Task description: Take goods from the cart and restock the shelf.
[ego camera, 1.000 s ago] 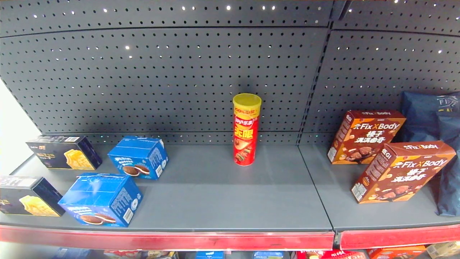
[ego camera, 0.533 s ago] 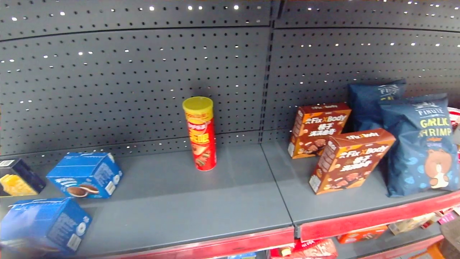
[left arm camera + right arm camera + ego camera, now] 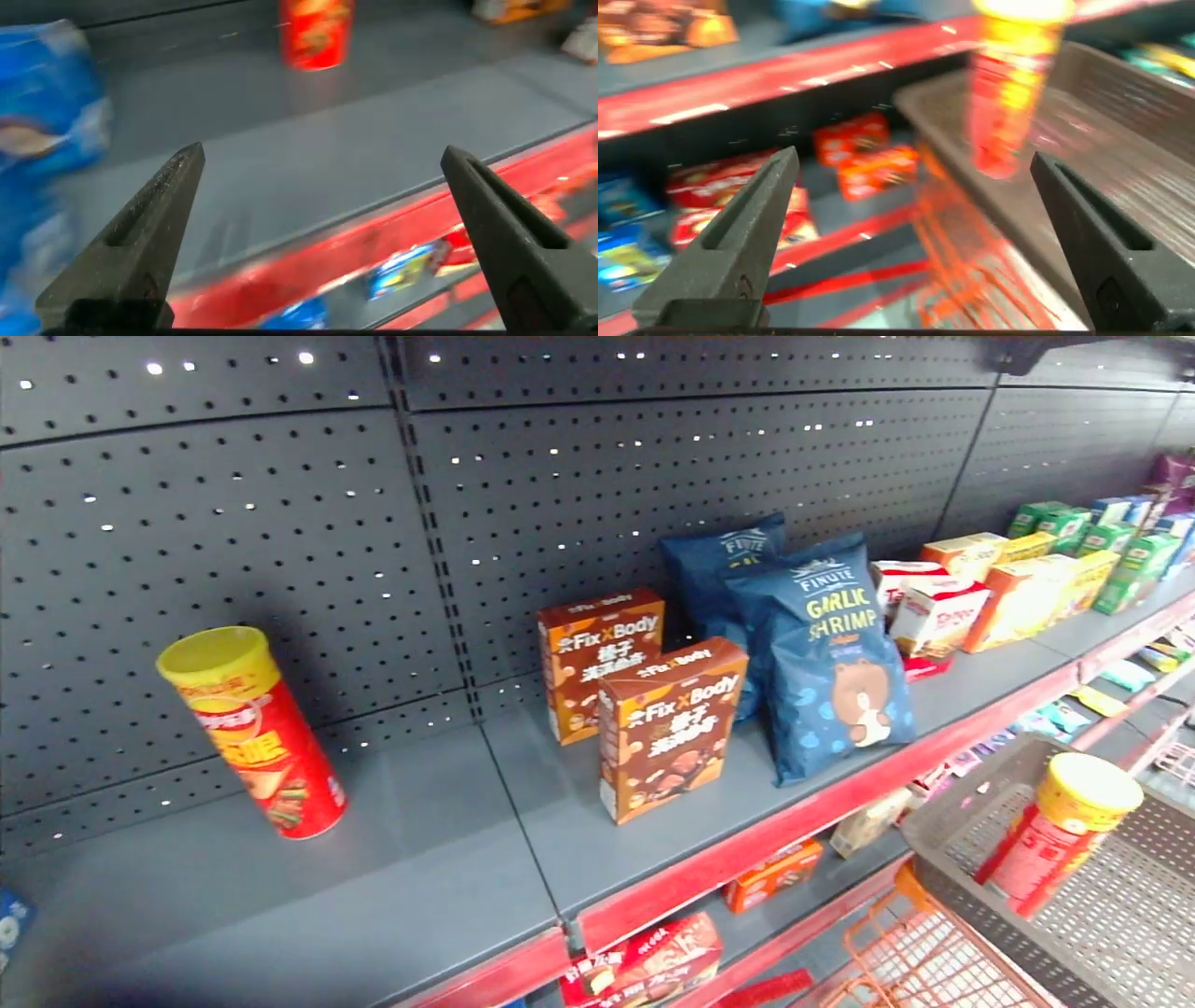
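A red chip can with a yellow lid (image 3: 252,733) stands on the grey shelf (image 3: 392,887) near the pegboard back; its lower part (image 3: 318,33) also shows in the left wrist view. A second, matching chip can (image 3: 1060,831) stands in the grey cart basket (image 3: 952,821) at the lower right, and appears blurred (image 3: 1013,84) in the right wrist view. My left gripper (image 3: 322,238) is open over the shelf's front edge, nothing between its fingers. My right gripper (image 3: 924,238) is open, short of the basket (image 3: 1120,140) and the can in it.
Two brown cookie boxes (image 3: 667,733) and blue shrimp-snack bags (image 3: 831,663) stand right of the can, with more boxes (image 3: 1018,588) farther along. A blue box (image 3: 42,103) lies near the left gripper. The red shelf lip (image 3: 803,821) and lower shelves with goods (image 3: 644,961) sit below.
The whole head view has swung to the right, so the camera moved: the blue and dark boxes left the picture, and the cart basket with the second can came in.
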`<state>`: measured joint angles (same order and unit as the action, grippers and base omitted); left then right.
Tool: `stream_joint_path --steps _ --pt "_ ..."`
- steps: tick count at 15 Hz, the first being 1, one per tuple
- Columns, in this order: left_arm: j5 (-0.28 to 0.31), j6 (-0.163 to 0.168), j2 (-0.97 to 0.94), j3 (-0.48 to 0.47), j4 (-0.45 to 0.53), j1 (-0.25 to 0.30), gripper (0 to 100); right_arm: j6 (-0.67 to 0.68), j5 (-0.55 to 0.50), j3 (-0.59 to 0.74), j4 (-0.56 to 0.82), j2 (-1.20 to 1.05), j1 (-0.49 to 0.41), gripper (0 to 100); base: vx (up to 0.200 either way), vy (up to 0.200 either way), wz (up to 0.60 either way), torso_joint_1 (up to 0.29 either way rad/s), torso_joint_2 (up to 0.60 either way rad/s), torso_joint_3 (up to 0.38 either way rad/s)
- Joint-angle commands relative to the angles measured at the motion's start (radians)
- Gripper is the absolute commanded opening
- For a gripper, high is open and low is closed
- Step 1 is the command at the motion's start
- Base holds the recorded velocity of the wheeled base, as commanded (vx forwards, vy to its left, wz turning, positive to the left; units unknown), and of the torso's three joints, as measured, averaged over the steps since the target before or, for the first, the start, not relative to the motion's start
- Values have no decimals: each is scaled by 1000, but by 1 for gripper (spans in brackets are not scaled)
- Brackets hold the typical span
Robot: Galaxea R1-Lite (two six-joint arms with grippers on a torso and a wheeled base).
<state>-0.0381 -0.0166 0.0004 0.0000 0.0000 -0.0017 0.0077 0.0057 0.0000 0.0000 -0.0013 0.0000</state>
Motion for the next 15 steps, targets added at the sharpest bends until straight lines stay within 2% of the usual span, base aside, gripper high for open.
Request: stream_joint_path --steps 1,6,15 --pt "0 0 0 0 0 0 100 0 0 0 0 1 0 100 0 0 -600 -2 -2 12" --pt "0 0 0 0 0 0 100 0 0 0 0 1 0 100 0 0 -600 1 2 0" --pt "0 0 0 0 0 0 100 0 0 0 0 1 0 100 0 0 0 0 0 0"
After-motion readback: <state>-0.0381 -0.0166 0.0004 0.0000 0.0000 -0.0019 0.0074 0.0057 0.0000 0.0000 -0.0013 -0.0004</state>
